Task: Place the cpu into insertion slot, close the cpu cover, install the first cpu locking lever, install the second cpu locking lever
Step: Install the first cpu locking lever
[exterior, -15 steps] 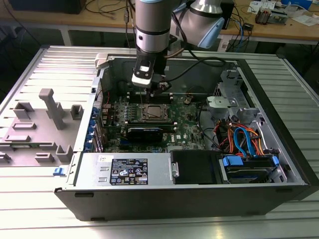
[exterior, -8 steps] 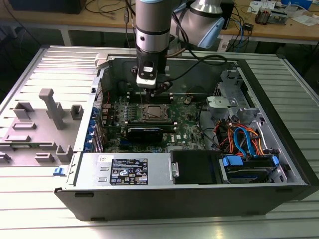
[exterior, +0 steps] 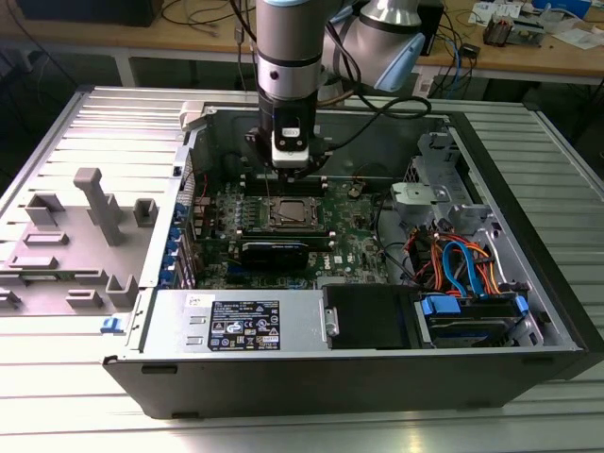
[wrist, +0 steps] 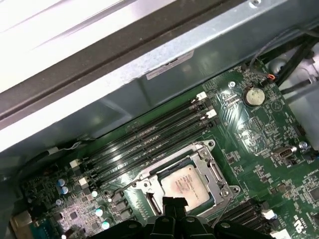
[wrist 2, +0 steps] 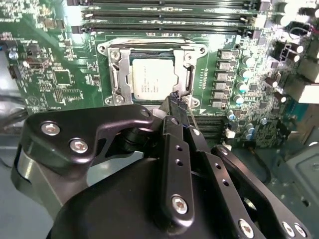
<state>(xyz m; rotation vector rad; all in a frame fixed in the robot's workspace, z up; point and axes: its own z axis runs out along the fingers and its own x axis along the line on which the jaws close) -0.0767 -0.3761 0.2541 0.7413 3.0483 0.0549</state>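
inside the open case (exterior: 377, 373), on the green board (exterior: 363, 241), the cpu cover (wrist 2: 118, 74) lies over the cpu (wrist 2: 152, 77) in the insertion slot (wrist 2: 149, 50). the gripper (wrist 2: 175, 99), pinched narrow and empty, sits at the slot's edge. a sideways skid could scrape nearby board parts.

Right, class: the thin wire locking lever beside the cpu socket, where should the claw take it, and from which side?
Probably the locking lever's free end, which sticks out past the cpu cover; the rest rises from the socket's corner. Bring the claw from above, across the wire, as it stands up steeply from the board.
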